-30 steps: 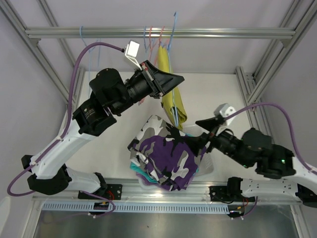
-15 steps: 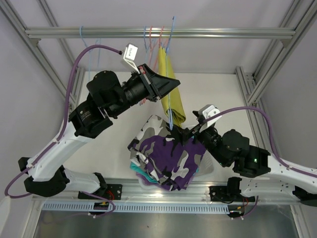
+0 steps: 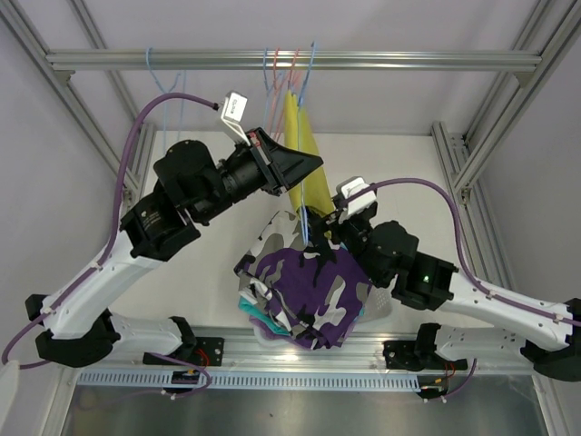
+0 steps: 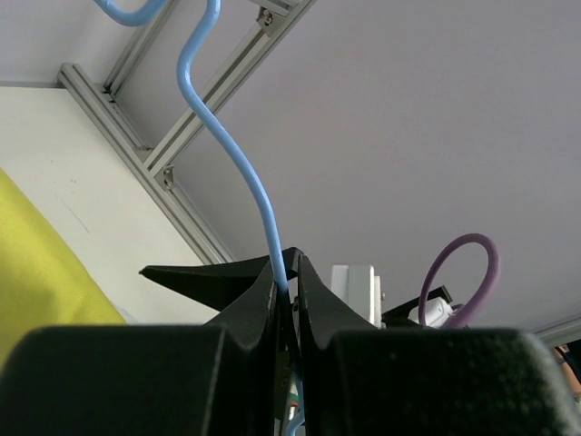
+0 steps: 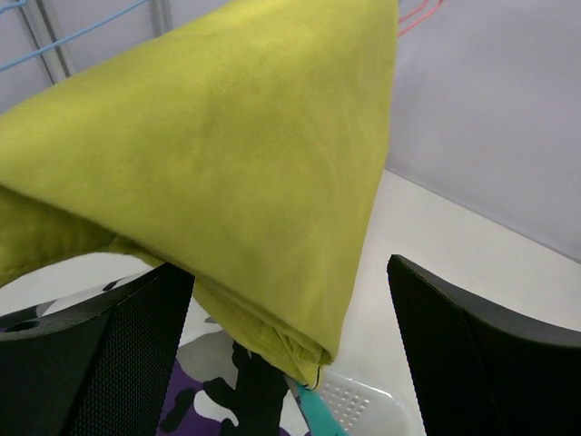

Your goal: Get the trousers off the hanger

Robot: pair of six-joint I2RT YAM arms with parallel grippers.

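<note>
The mustard yellow trousers [image 3: 315, 189] hang folded over a blue hanger [image 4: 245, 173] under the top rail. My left gripper [image 3: 316, 162] is shut on the hanger's side wire, as the left wrist view [image 4: 289, 272] shows. My right gripper [image 3: 318, 222] is open, with the lower end of the yellow trousers [image 5: 227, 163] hanging between its fingers [image 5: 136, 318]; I cannot tell if they touch it. The purple camouflage trousers [image 3: 309, 291] lie on top of a pile, with teal ones [image 3: 250, 309] at the pile's edge.
The pile sits in a white perforated basket [image 3: 377, 309] at the table's near edge. The aluminium rail [image 3: 408, 60] carries empty blue [image 3: 150, 64] and pink [image 3: 277, 73] hangers. Frame posts stand at both sides.
My right arm has swung left and up from the basket's right side to the bottom of the yellow trousers. My left gripper has shifted slightly left, still holding the hanger.
</note>
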